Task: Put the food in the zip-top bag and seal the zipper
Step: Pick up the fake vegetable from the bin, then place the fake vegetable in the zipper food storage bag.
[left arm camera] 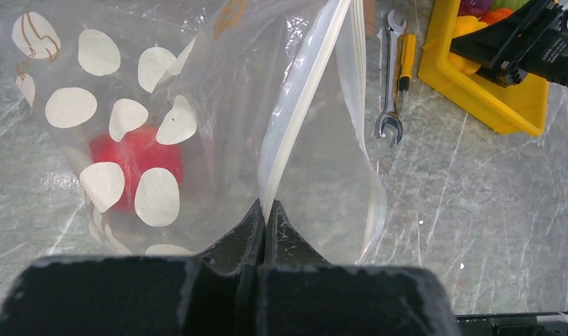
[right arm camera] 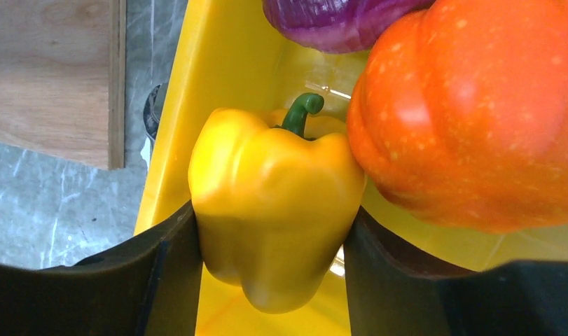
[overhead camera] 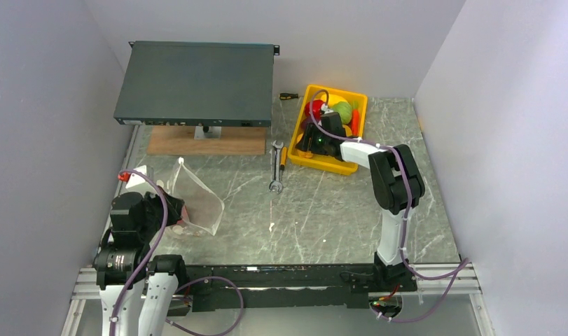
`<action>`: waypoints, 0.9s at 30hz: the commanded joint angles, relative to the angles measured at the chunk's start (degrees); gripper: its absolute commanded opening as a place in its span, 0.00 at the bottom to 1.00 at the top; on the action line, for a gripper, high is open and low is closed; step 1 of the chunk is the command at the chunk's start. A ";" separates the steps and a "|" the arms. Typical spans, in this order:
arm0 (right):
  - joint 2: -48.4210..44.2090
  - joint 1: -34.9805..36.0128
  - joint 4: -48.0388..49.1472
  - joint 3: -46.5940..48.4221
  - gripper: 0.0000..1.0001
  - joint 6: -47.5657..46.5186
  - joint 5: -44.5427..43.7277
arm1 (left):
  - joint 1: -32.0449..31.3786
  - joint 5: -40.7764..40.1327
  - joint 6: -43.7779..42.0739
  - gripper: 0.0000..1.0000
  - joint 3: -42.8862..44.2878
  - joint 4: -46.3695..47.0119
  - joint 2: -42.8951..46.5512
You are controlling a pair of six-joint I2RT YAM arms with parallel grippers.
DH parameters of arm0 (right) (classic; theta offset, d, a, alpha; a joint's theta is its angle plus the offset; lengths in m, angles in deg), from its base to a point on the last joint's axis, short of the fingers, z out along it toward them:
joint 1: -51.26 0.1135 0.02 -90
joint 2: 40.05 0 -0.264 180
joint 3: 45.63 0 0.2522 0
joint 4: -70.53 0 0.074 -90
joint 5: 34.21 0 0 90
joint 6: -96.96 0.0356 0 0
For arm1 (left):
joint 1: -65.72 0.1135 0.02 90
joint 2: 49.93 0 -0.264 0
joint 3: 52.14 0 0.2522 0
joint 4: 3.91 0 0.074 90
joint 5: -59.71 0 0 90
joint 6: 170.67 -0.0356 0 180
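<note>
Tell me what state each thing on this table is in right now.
bag: standing up, mouth open.
zipper: unsealed, pinched partway along one side.
left gripper: shut on the zipper.
red food: inside the bag.
right gripper: shut on the yellow pepper.
yellow pepper: in the tray, gripped on both sides.
orange pepper: loose in the tray, touching the yellow pepper.
tray: holding food.

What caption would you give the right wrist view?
Right claw clasps a yellow pepper inside the yellow tray, beside an orange fruit and a purple onion.
</note>
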 commanded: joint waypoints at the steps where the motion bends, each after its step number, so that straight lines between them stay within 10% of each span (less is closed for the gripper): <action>1: -4.15 -0.61 1.36 -0.14 0.12 -1.22 -2.51 | 0.33 1.49 -1.24 0.00 0.14 2.55 -0.62; 17: -31.50 1.51 -3.02 -15.48 0.00 2.41 3.35 | 0.36 2.49 -1.59 0.00 0.05 2.89 0.27; 27: -46.09 21.11 -2.50 -27.99 0.00 3.35 -3.76 | 0.30 2.84 -1.76 0.00 0.01 2.94 -0.28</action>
